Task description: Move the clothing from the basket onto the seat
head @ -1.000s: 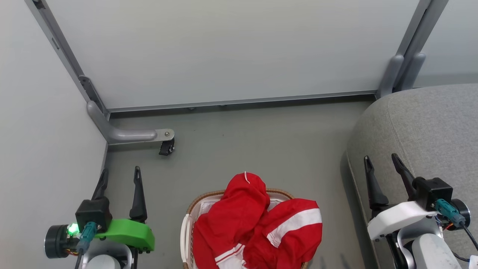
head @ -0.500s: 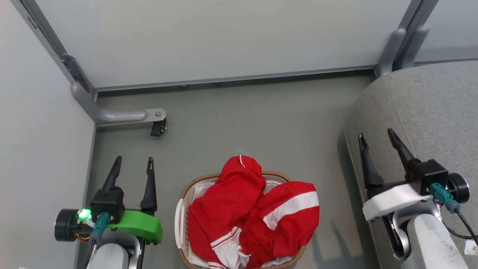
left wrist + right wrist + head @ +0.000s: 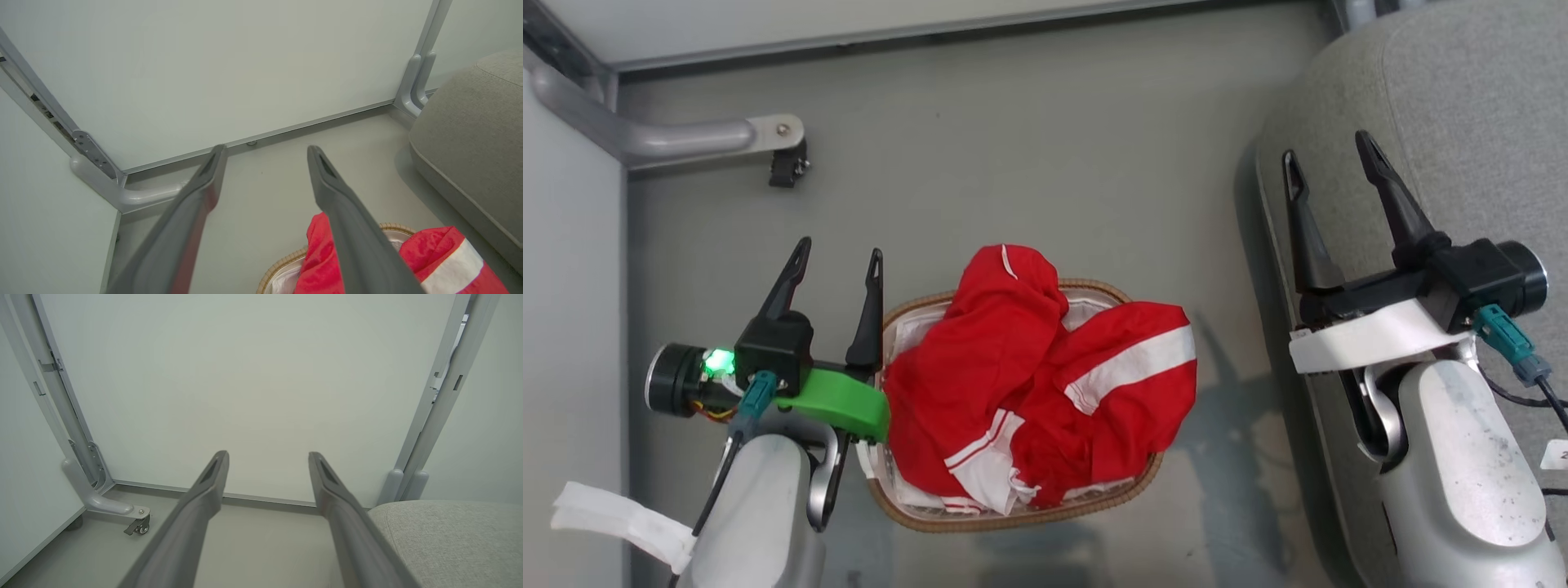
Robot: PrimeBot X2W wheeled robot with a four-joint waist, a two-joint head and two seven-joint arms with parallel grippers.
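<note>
clothing (image 3: 1013, 359) lies just beside the left gripper (image 3: 840, 247), jaws spread.

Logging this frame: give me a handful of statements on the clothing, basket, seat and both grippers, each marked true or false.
1. The clothing lies heaped in the basket. True.
2. The left gripper is shut on the red fabric. False: its jaws are open and hold nothing; it is beside the basket.
3. The right gripper is open and empty. True.
4. The seat is on the robot's left of the basket. False: it is on the robot's right.
5. Part of the clothing already rests on the seat. False: all the red fabric seen is at the basket.
</note>
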